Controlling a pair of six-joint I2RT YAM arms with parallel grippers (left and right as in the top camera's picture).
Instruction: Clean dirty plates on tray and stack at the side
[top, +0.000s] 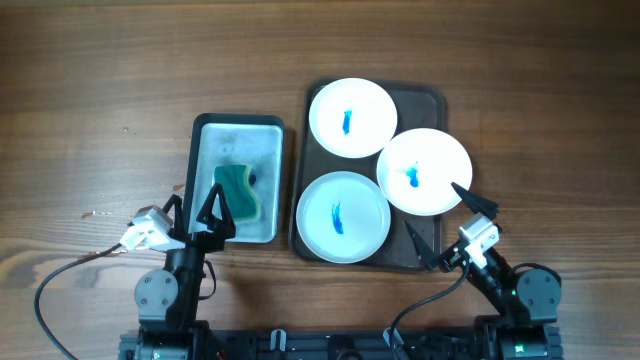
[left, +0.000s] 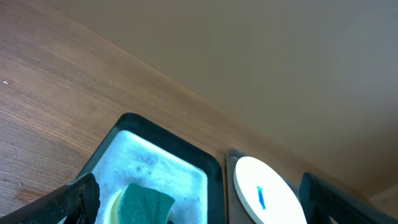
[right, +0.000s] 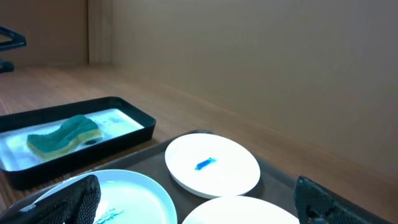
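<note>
Three white plates with blue smears lie on the dark brown tray (top: 434, 101): one at the back (top: 352, 117), one at the right (top: 424, 171), one at the front left (top: 343, 216). My right gripper (top: 447, 222) is open and empty at the tray's front right corner, its far finger over the right plate's edge. The right wrist view shows the back plate (right: 212, 165), the front left plate (right: 124, 199) and the right plate (right: 242, 213) between its open fingers (right: 199, 202). My left gripper (top: 195, 212) is open and empty at the front edge of the pale tray. The left wrist view shows one plate (left: 264, 193).
A small pale tray with a dark rim (top: 265, 135) stands left of the brown tray and holds a green and yellow sponge (top: 236, 190). The sponge also shows in the left wrist view (left: 146, 204) and the right wrist view (right: 64, 135). Bare wooden table lies all round.
</note>
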